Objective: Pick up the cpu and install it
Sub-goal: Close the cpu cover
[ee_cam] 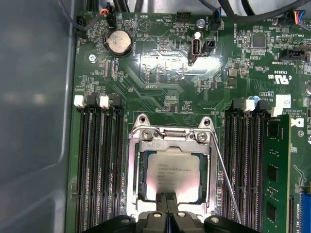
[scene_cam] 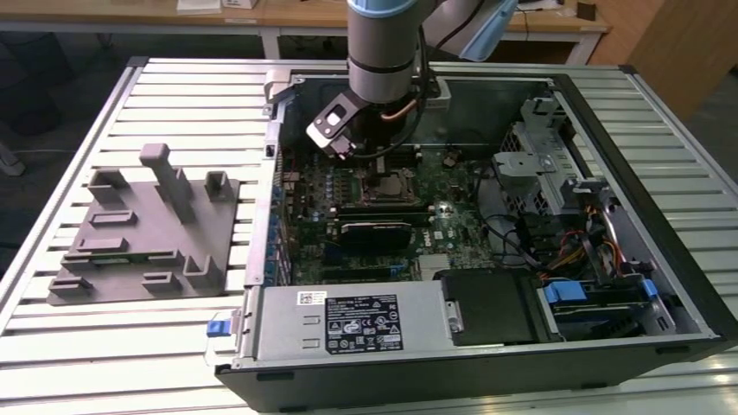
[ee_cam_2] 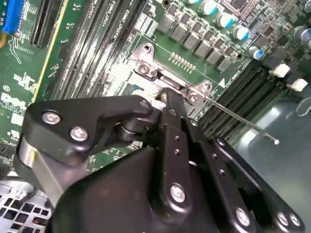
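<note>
Over the open computer case in the exterior view, my pincer hangs low above the motherboard. In the first wrist view, the cpu lies flat inside its socket, with my fingertips closed together, empty, over one edge of it.

Faint print is lying across the cpu; white lettering is dotting the green motherboard; a printed label is sitting on the power supply.

Silver cpu, green motherboard, grey fixture
</note>
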Available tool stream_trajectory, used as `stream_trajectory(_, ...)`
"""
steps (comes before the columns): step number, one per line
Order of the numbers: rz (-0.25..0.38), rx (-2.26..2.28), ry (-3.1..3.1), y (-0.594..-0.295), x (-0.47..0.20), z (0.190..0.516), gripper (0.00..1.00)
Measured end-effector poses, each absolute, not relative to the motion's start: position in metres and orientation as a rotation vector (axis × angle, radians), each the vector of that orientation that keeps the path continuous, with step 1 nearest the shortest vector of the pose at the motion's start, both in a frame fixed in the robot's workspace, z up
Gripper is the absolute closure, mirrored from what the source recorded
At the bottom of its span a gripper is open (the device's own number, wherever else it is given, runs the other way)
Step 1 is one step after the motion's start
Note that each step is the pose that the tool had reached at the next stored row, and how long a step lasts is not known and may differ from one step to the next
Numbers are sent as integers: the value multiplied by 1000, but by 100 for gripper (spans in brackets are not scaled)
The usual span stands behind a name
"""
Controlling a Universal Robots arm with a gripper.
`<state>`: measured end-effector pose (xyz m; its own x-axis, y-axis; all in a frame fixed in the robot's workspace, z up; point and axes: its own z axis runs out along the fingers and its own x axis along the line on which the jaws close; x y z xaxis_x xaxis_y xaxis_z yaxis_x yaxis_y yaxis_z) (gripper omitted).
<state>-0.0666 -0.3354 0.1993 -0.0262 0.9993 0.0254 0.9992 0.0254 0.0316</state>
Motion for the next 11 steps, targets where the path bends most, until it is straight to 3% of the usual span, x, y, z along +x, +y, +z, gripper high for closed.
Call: stream_trajectory(11,60,2189,2247,-336,-65,217,89)
